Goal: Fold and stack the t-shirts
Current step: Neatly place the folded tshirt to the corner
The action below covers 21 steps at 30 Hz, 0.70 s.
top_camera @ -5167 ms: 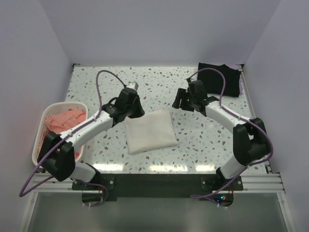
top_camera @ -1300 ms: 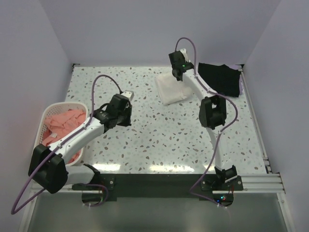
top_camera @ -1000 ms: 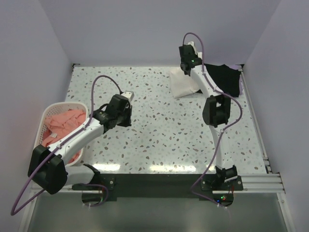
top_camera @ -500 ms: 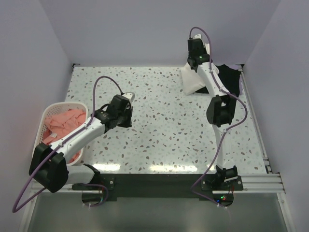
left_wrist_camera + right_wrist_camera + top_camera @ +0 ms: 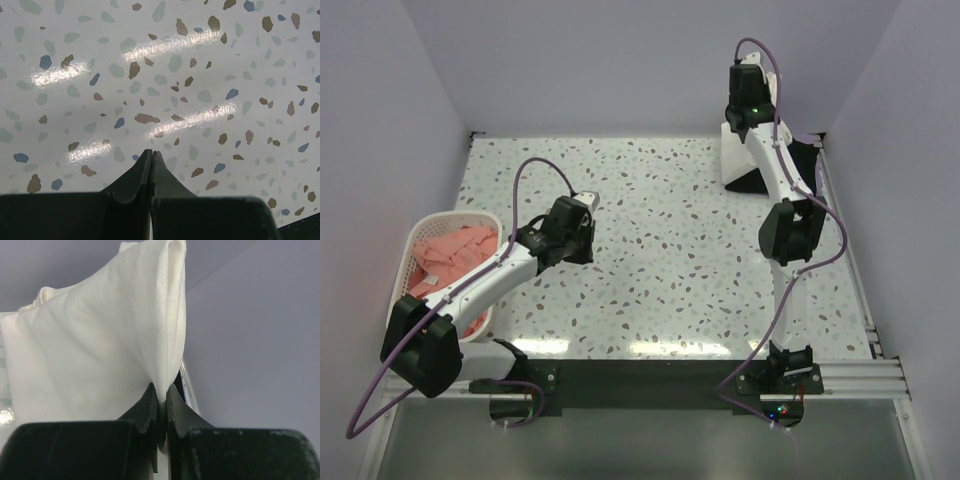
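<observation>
Mid-stacking, the right gripper point(image 5: 160, 392), clenched on the folded white cloth t-shirt point(image 5: 100, 340) dangling from it, should next lower that onto the plain black cloth t-shirt point(image 5: 808, 168) just beside it.

a robotics lab test cell: plain pale walls point(image 5: 620, 60) box in a speckled terrazzo surface point(image 5: 670, 270) on three sides, a left arm point(image 5: 480, 280) and a right arm point(image 5: 785, 232), white and black, stand bolted by a metal rail point(image 5: 860, 375) at its near edge, purple cables point(image 5: 540, 160) looping from them.
</observation>
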Available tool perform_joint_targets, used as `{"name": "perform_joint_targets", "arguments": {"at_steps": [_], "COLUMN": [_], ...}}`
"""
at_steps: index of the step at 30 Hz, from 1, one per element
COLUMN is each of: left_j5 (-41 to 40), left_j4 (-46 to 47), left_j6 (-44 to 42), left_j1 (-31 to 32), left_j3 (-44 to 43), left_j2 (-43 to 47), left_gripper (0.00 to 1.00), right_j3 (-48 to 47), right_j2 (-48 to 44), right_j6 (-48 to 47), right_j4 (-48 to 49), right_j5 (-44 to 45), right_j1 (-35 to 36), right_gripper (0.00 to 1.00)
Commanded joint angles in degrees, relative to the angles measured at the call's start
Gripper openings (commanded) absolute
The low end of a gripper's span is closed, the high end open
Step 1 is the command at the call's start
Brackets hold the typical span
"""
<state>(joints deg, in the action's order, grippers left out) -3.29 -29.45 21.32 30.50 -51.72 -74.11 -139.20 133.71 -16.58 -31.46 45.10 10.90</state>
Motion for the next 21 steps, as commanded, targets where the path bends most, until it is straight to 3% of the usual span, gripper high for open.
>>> {"name": "perform_joint_targets", "arguments": {"at_steps": [1, 21], "left_j5": [0.56, 1.09], "left_j4": [1.59, 1.77], "left_j6": [-1.63, -1.63], "left_j1": [-0.35, -0.35], "left_j3": [0.13, 0.4], "left_j2": [0.1, -0.78], "left_gripper": [0.0, 0.0], "right_j3": [-0.82, 6.65], "right_j2": [-5.56, -5.83], "right_j6": [-0.65, 1.99], "right_j4": [3.78, 5.62], "right_j5": [2.01, -2.39], "right_j1": [-0.7, -6.32], "right_gripper": [0.0, 0.0]}}
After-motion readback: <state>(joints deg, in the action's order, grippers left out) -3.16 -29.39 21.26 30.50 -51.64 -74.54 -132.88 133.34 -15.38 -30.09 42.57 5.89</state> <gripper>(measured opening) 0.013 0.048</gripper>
